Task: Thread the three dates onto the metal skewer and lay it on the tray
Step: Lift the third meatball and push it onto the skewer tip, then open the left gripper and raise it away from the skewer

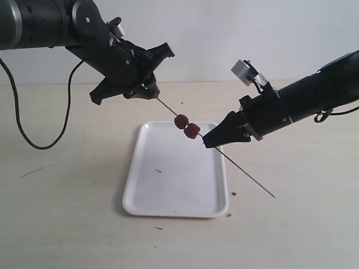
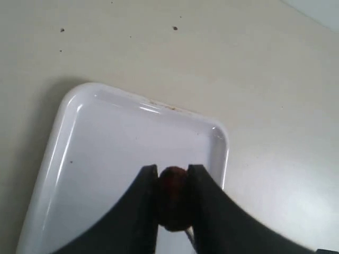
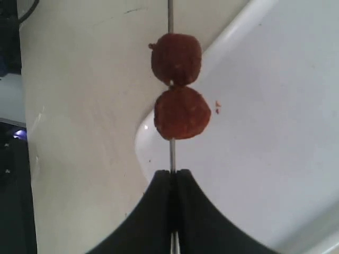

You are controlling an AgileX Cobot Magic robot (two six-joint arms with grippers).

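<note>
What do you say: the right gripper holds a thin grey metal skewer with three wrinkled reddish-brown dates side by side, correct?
Wrong count: two dates sit side by side on the skewer, as the right wrist view shows. The right gripper does hold it.

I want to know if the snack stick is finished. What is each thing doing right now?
first date: threaded on the skewer.
second date: threaded, touching the first date.
third date: pinched in the left tool, up in the air.
skewer: held slanted above the tray.
tray: skewer not laid on it yet.
left tool: closed on the third date.
right tool: closed on the skewer.
</note>
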